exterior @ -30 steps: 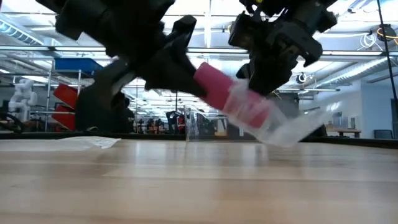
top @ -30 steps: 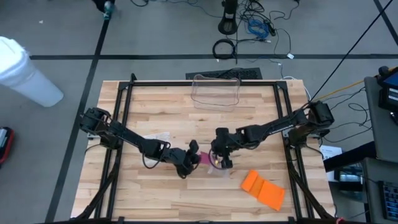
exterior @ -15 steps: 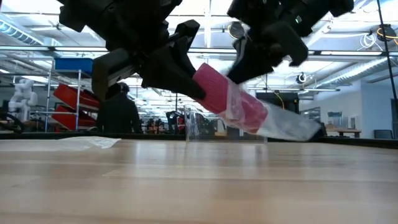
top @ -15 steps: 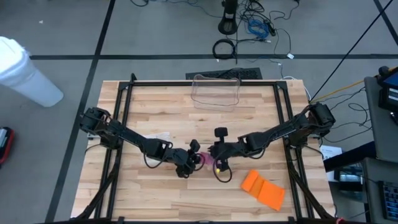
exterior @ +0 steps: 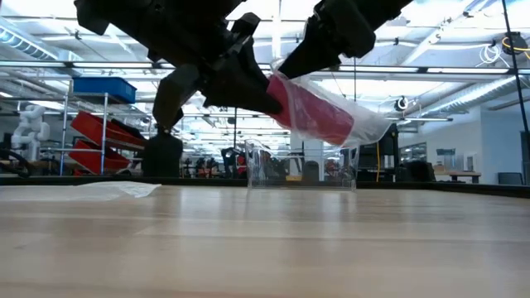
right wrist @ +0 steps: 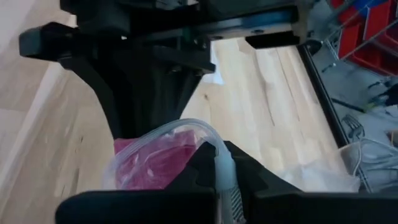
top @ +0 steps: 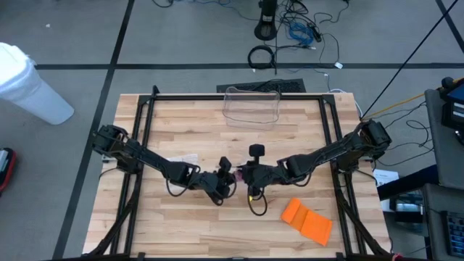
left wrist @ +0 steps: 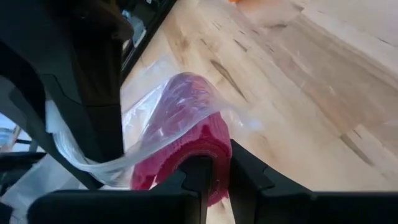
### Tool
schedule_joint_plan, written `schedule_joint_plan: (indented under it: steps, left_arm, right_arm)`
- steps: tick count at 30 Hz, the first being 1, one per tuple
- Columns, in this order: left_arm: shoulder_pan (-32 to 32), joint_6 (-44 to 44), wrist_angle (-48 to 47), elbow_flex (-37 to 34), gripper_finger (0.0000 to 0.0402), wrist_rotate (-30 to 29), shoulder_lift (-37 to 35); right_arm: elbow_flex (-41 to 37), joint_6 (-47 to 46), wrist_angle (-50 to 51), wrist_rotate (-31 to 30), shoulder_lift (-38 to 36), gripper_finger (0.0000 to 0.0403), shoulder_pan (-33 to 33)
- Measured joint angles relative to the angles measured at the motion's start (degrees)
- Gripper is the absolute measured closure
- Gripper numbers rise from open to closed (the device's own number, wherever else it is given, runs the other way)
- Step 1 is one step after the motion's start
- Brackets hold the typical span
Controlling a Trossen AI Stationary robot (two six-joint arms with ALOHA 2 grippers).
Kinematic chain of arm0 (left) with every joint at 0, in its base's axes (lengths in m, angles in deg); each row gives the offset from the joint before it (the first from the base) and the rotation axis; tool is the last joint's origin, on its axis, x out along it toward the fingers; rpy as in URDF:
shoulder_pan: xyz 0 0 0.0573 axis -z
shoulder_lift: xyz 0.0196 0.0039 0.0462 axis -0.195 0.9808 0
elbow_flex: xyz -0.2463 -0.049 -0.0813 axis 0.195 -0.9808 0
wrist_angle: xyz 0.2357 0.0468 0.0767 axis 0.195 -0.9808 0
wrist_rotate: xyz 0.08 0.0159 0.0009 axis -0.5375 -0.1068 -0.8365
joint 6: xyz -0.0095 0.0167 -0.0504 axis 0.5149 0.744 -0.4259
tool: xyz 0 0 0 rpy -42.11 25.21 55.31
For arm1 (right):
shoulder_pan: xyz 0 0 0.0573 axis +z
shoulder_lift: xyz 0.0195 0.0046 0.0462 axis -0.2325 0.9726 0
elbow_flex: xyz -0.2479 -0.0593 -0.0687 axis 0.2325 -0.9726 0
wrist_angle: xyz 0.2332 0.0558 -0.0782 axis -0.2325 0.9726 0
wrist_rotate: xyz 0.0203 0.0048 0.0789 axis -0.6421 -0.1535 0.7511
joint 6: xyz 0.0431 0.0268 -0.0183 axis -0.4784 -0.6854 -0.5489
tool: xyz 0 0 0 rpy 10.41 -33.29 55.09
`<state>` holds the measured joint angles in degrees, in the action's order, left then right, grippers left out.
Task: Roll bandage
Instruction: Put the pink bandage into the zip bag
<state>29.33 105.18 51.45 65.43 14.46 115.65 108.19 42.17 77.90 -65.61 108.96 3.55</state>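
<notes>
A pink bandage roll (exterior: 308,108) hangs above the table's middle, tilted, with its lower end inside a clear plastic wrapper (exterior: 358,126). My left gripper (top: 226,182) is shut on the roll's bare upper end. My right gripper (top: 247,178) faces it from the right and is shut on the wrapper. In the left wrist view the wrapper (left wrist: 168,118) drapes over the roll (left wrist: 193,146) toward the right gripper's dark fingers (left wrist: 87,106). My left gripper pinches the roll's bare end (left wrist: 208,152) between its two fingers, coming slanting down from the table's left. The roll is lifted clear of the table and tilts down away from the fingers. My right gripper pinches the clear wrapper's rim (right wrist: 214,146) between its two fingers, coming slanting down from the table's right. The wrapper stays around the roll (right wrist: 155,163), is drawn up toward the fingers and hangs clear of the table.
A clear plastic bin (top: 251,106) stands at the far edge. An orange folded piece (top: 307,220) lies near the front right. A pale sheet (top: 185,159) lies on the table under the left arm. Bare wood shows in front of the grippers.
My right gripper has risen and tipped from pointing steeply down to a shallower slant, drawing a little toward the left gripper. The wrapper's free end, which trailed low near the table, is now lifted up around the roll. The roll has risen slightly.
</notes>
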Motion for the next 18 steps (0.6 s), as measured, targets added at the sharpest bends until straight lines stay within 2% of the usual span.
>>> schedule_joint_plan:
  steps: [4,8,12,15,18]
  left_arm:
    - [-0.1,-2.8,-0.1,0.0,0.0355,-0.3,-0.8]
    - [-0.9,-7.7,-3.6,0.0,0.0360,-0.2,-2.8]
    - [-4.0,-16.2,-11.3,0.8,0.0356,5.2,-6.4]
    - [-6.1,-19.4,-13.8,0.8,0.0331,10.9,-8.8]
    - [-7.0,-20.8,-15.5,0.9,0.0289,13.4,-10.1]
  right_arm:
    - [0.1,-5.2,0.9,-0.3,0.0,0.0402,0.0]
    - [0.2,-6.9,0.9,-4.5,0.0,0.0402,0.6]
    - [0.2,-6.8,0.3,-7.7,0.0,0.0403,1.1]
    - [0.2,-6.8,0.1,-7.6,0.0,0.0403,1.1]
    - [0.2,-7.6,0.1,-7.5,0.0,0.0403,1.1]
